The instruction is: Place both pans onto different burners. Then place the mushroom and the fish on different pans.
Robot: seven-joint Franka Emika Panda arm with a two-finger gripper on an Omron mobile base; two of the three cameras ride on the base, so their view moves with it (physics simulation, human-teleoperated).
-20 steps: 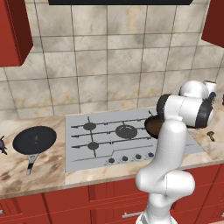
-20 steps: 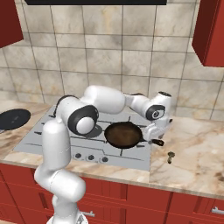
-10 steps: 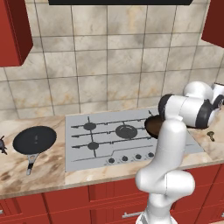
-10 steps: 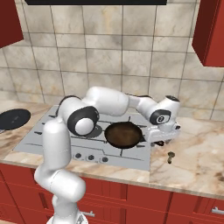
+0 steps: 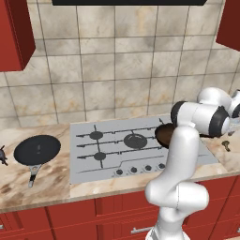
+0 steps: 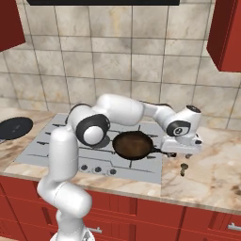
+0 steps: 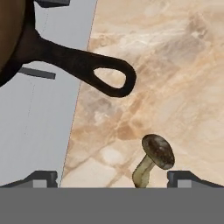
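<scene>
The gripper (image 7: 111, 181), jaws spread and empty, hovers over the mushroom (image 7: 154, 158) near the cooktop's (image 7: 39, 131) right edge, probably lining up to grasp it.

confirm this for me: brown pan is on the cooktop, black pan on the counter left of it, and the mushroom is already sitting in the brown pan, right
Not quite. The mushroom is not in the brown pan; it lies on the counter just past the pan's handle, as the hand view shows. The rest holds: the brown pan is on the cooktop and the black pan sits on the counter left of it.
</scene>
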